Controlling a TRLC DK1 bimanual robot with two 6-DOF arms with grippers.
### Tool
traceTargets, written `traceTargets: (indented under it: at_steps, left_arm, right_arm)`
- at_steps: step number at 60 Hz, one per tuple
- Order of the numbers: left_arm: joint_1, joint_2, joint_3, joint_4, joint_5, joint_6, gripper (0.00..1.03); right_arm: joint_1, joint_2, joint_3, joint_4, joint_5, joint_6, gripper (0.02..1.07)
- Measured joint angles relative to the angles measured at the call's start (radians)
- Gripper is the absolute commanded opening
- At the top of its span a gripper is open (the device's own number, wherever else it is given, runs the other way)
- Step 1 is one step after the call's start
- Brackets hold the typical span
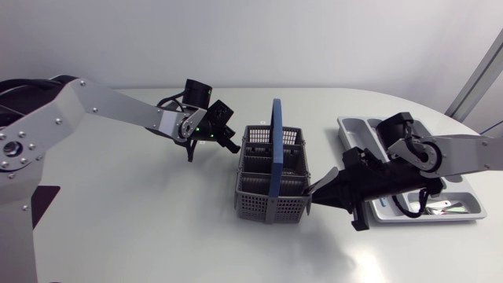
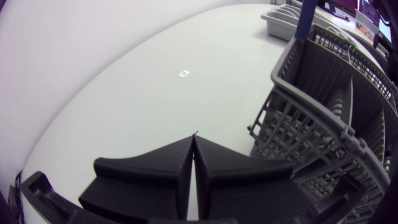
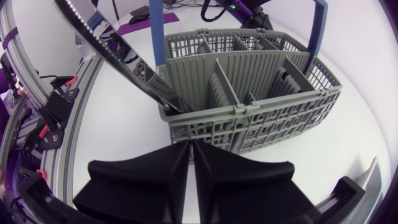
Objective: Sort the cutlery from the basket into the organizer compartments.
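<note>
Flanking basket (image 1: 253,201) | left pincer (image 2: 193,138) pressed together, empty | right pincer (image 3: 190,144) pressed together, empty

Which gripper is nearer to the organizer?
Right. The right gripper is between the basket and the organizer. The left gripper is at the basket's opposite side, farther away.

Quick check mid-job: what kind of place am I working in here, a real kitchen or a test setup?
Most likely a robot test bench, not a kitchen: a plain white table with a grey cutlery basket, an organizer tray, and the left arm and right arm coming in from its sides.
</note>
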Motion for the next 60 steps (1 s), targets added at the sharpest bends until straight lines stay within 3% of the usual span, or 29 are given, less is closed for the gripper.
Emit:
traceTargets:
  at_steps: [2,3,6,17,32,55,60]
  left_arm:
    - [0.004,-0.003,-0.004,0.0,0.005,-0.002,0.04]
    - [0.006,-0.006,-0.007,0.0,0.008,-0.002,0.04]
    - [0.013,-0.038,-0.044,0.0,0.021,-0.002,0.04]
    - [0.004,-0.26,-0.251,0.005,0.027,-0.002,0.04]
    - [-0.103,-0.546,-0.421,0.003,0.031,0.003,0.04]
    - [-0.203,-0.615,-0.534,-0.016,0.043,0.014,0.04]
    - [-0.215,-0.617,-0.547,-0.016,0.049,0.032,0.04]
  right_arm:
    - [-0.016,-0.016,-0.008,-0.002,0.0,-0.003,0.42]
    - [-0.026,-0.027,-0.013,-0.004,0.001,-0.005,0.56]
    - [-0.057,-0.065,-0.024,-0.017,0.0,-0.021,0.64]
    - [-0.134,-0.185,-0.024,-0.129,-0.029,-0.084,0.64]
    - [-0.139,-0.306,-0.023,-0.203,-0.07,-0.106,0.64]
    - [-0.045,-0.271,0.006,-0.216,-0.095,-0.1,0.63]
    - [-0.025,-0.245,0.017,-0.168,-0.094,-0.072,0.5]
